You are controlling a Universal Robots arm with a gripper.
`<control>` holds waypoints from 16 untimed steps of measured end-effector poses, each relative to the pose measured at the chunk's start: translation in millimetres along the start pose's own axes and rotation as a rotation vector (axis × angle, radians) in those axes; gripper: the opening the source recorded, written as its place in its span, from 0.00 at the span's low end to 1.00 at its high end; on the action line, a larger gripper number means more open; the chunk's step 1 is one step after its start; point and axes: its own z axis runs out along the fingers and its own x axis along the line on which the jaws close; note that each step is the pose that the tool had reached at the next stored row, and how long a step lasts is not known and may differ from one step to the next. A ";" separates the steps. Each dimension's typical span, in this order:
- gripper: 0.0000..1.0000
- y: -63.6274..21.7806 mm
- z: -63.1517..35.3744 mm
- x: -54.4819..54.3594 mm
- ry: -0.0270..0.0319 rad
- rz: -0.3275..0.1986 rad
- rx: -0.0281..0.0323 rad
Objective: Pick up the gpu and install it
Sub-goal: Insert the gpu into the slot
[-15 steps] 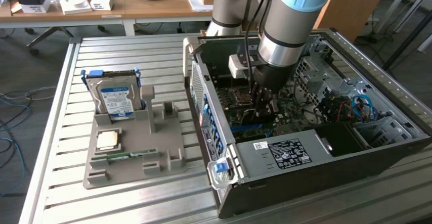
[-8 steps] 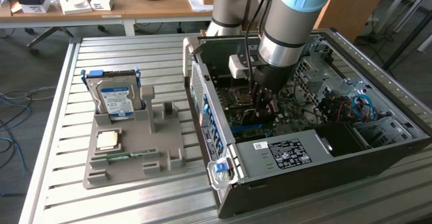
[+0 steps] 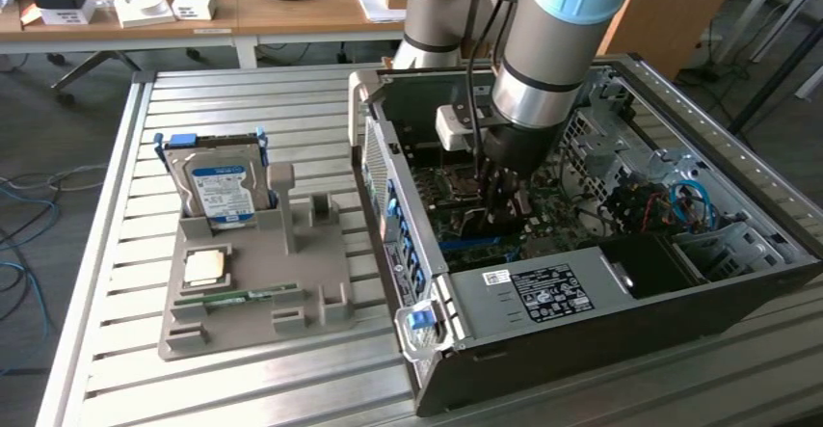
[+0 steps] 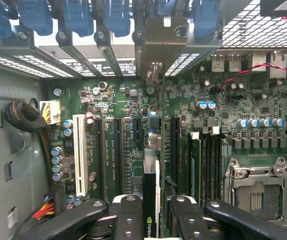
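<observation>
Slatted metal worktop carries an open black computer case; inside, the end effector clamps the thin black gpu card edge-on, upright above the green motherboard, presumably to meet a slot.

Soft, even light out here: the ribbed silver aluminium table shines pale, with no hard shadows. It's dimmer inside the open black computer case, under my grey-and-blue arm. At the wrist, the green motherboard is evenly lit and the perforated metal panel glares white. My black gripper, clamped on the thin black gpu, sits dark.
</observation>
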 end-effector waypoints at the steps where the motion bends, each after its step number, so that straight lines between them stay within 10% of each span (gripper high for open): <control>1: 0.26 0.0 0.1 0.0 0.0000 0.000 -0.0001; 16: 0.26 0.6 0.6 0.0 -0.0038 -0.011 -0.0004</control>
